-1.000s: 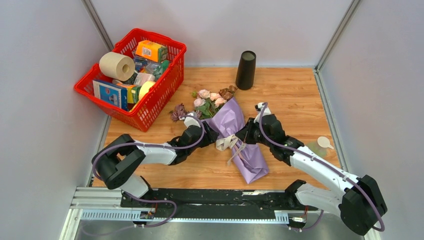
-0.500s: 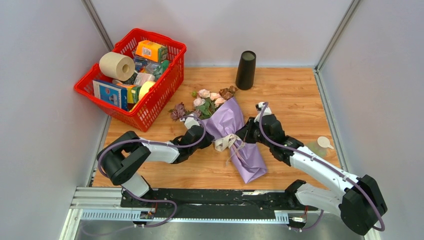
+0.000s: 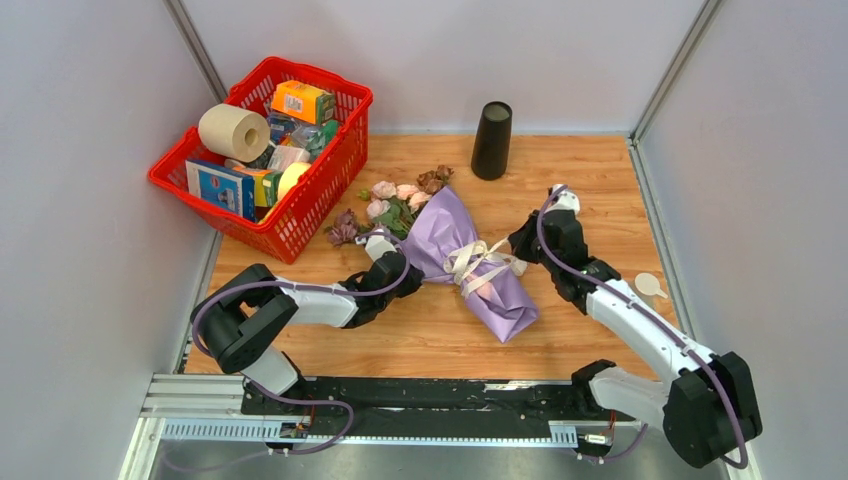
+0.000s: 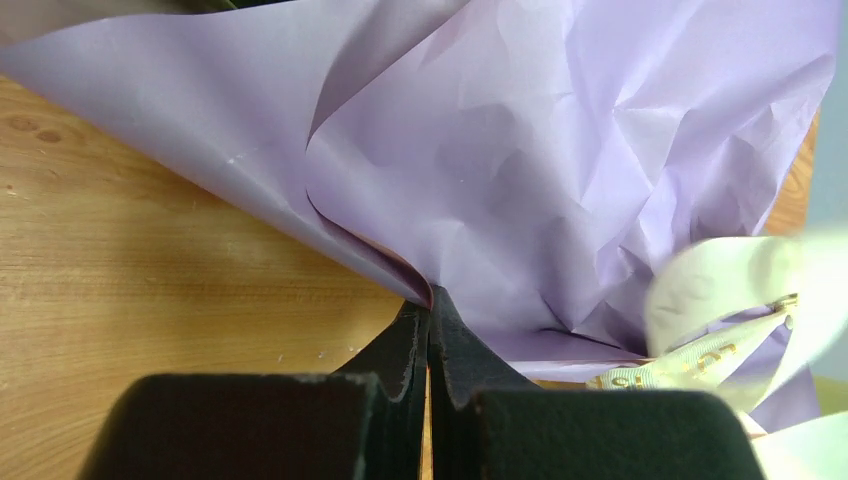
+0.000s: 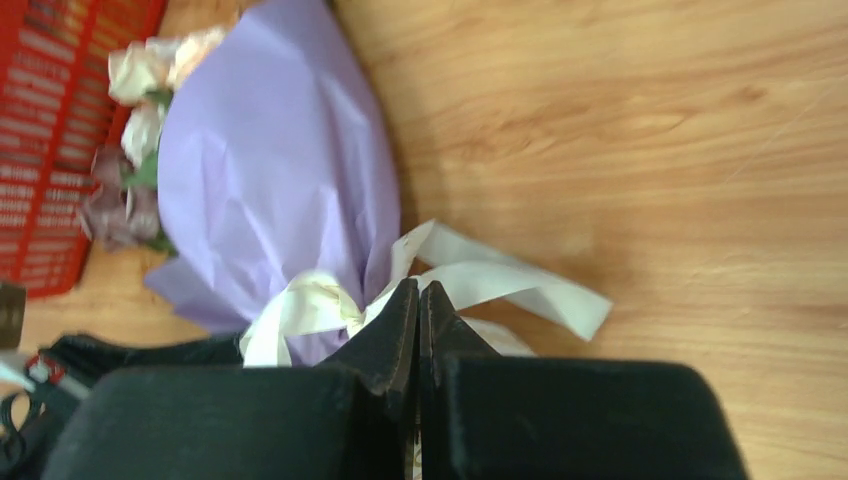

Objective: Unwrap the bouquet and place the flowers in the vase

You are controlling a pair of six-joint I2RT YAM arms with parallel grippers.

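The bouquet [image 3: 455, 245] lies on its side across the middle of the worktop [image 3: 600, 190]. Its lilac paper [image 4: 560, 150] is wrapped round the stems, and the flowers [image 3: 392, 205] spill out toward the red basket [image 3: 312, 200]. The vase [image 3: 491, 140] stands upright at the far edge, well apart from the bunch, with nothing standing in it. The cream ribbon [image 5: 470, 275] is knotted round the paper's waist, though its loops look loose.

The step in hand is the untying. The right gripper [image 5: 418, 290] has its fingers pressed together on a strand of ribbon beside the knot. The left gripper [image 4: 430, 298] has its fingers closed on a fold at the paper's edge, seemingly to anchor the bunch. Next, I judge, the right arm must draw the ribbon away from the left arm until the knot gives. The left arm must hold firm so the bundle does not slide along.

Pale grey walls enclose the space on three sides, and the worktop is wood-grain board. The basket, at the far left, holds a paper roll [image 3: 233, 131] and several boxes.
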